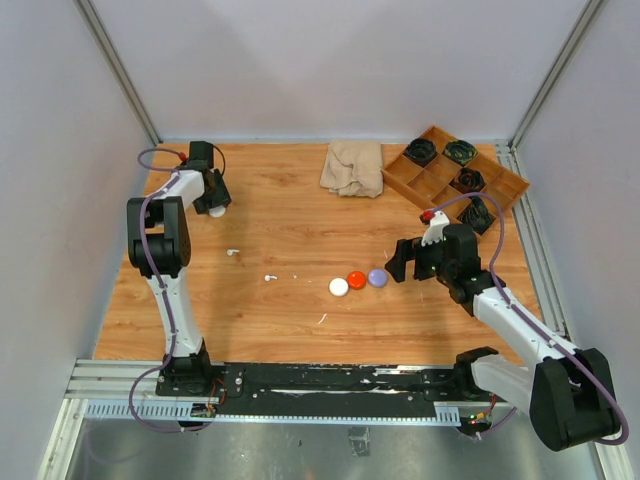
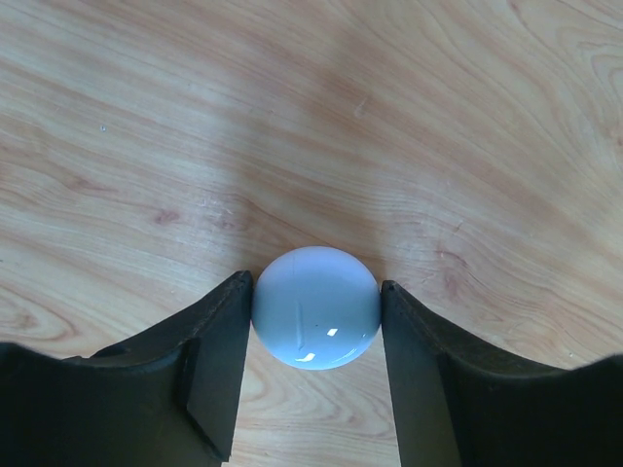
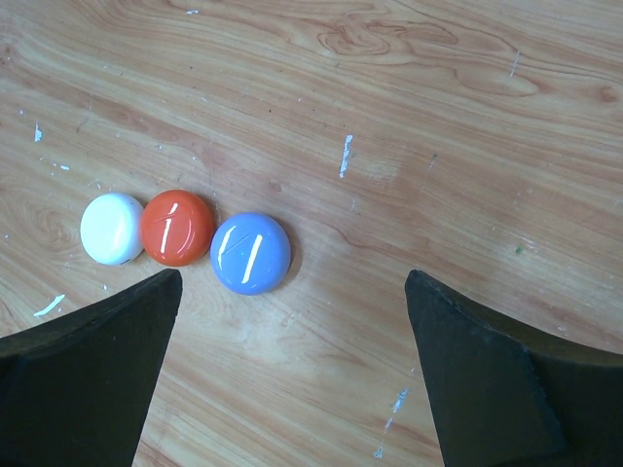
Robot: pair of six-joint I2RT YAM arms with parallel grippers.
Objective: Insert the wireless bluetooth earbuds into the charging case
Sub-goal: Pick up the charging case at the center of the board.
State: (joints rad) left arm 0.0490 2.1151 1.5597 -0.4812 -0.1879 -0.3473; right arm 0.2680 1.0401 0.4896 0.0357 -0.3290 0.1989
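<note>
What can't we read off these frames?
- Top view: tiny white earbuds, too small to tell orientation.
- Left wrist view: left fingers flank the pale glossy round case; firm grip or not, unclear.
- Top view: black items in the wooden compartment tray, too small and dark to identify.

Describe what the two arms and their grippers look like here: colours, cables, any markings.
The left arm and right arm are white tubular links with black joint housings, each trailed by a loose purple cable. The left gripper and right gripper have matte black, wedge-shaped fingers. A small red tab sits by the right wrist.
</note>
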